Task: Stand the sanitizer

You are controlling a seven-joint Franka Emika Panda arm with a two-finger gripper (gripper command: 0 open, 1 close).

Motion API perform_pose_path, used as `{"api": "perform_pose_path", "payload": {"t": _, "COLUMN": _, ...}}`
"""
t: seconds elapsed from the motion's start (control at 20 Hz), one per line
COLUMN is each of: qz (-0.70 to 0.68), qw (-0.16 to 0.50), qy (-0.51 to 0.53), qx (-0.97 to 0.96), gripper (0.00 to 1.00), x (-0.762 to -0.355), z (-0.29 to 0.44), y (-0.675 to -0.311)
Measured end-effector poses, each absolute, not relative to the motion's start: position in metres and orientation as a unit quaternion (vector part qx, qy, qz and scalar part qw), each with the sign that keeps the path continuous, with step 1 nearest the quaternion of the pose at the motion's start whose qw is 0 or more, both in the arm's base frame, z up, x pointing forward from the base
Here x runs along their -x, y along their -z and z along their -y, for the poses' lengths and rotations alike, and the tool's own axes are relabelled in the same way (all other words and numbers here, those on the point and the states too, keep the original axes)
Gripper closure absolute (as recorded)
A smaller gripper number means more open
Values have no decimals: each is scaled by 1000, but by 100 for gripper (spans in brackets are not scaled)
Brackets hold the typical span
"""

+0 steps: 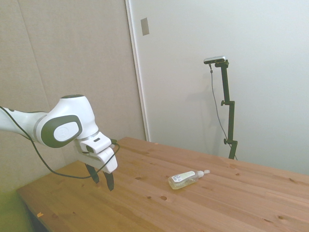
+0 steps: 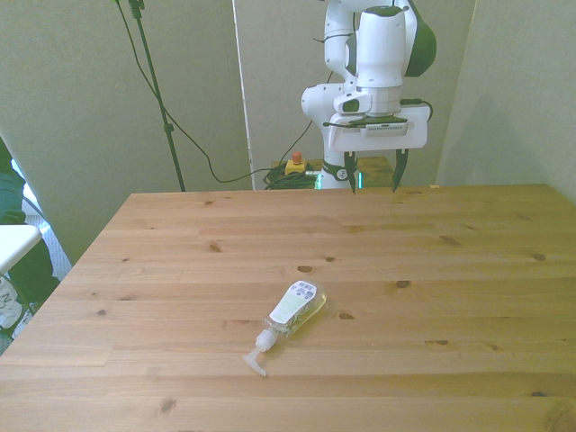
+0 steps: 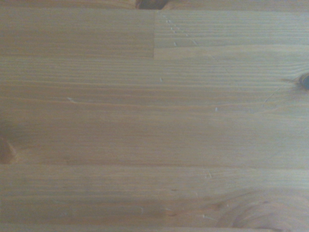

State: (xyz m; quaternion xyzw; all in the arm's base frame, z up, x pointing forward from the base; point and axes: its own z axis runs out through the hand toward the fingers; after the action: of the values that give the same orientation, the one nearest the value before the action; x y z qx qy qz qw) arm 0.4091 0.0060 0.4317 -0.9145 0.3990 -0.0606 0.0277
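The sanitizer (image 1: 183,180) (image 2: 294,311), a small clear bottle with pale yellowish liquid, a white label and a white pump nozzle, lies on its side on the wooden table (image 1: 231,203) (image 2: 450,270). In the front view its nozzle points toward the near edge. My gripper (image 1: 103,180) (image 2: 372,178) hangs open and empty above the table's far edge, well away from the bottle. The wrist view shows only bare wood (image 3: 154,116).
A red and yellow button box (image 2: 294,165) and cables sit on a wooden stand behind the table. A white surface (image 2: 13,243) stands at the front view's left edge. Walls close the space behind.
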Motion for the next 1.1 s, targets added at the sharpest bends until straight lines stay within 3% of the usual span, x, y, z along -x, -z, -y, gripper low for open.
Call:
{"api": "perform_pose_path", "payload": {"t": 0.45, "qz": -460, "qw": 38, "qy": 109, "qx": 880, "gripper": 0, "x": -430, "z": 54, "y": -455}}
{"api": "perform_pose_path", "payload": {"t": 0.9, "qz": -520, "qw": 41, "qy": 151, "qx": 840, "gripper": 0, "x": -559, "z": 122, "y": -488}}
{"api": "perform_pose_path", "payload": {"t": 0.95, "qz": -527, "qw": 41, "qy": 151, "qx": 835, "gripper": 0, "x": -592, "z": 124, "y": -485}}
{"api": "perform_pose_path", "payload": {"t": 1.1, "qz": -531, "qw": 34, "qy": 165, "qx": 831, "gripper": 0, "x": -598, "z": 130, "y": -487}}
